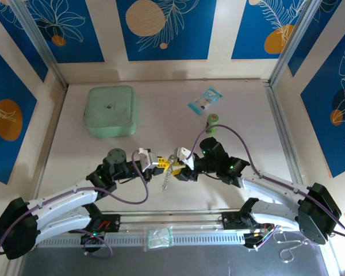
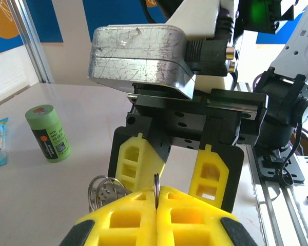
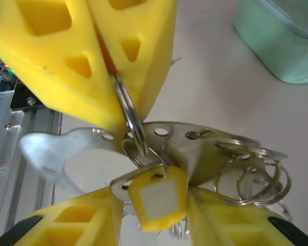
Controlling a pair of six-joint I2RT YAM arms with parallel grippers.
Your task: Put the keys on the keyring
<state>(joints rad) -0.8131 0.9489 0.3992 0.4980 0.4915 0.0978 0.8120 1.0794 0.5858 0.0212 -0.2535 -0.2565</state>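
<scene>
The left gripper (image 2: pixel 156 202) is pressing its yellow jaws fully together on the thin silvery wire keyring (image 3: pixel 129 115). The keyring is hanging in the air between the two arms, above the worktop (image 1: pixel 161 118), with more shiny rings and a holed metal plate (image 3: pixel 169 137) dangling from it. The right gripper (image 3: pixel 154 210) is facing it with its jaws standing partly apart. The small yellow plastic key tag is sitting in that gap, and the jaws seem not to be clamping it. The tag appears to be hooked to the bunch through a small ring, so the step in hand looks like taking hold of it. To do this well, the left jaws should be holding the keyring dead steady. The right jaws should be moving into place and closing on the tag, so that neither finger is snagging the loose rings or dragging the tag off. At the near edge a small clear plastic bag (image 1: pixel 159 237) is lying on the rail. Beyond the arms a green cylinder (image 1: pixel 213 123) is standing upright, with a pale blue packet (image 1: pixel 206 100) just past it. A mint-green square pouch (image 1: pixel 110 111) is resting well apart to the far left. Blue wall panels with white leaf drawings (image 1: pixel 161 26) are closing in the pale worktop.
</scene>
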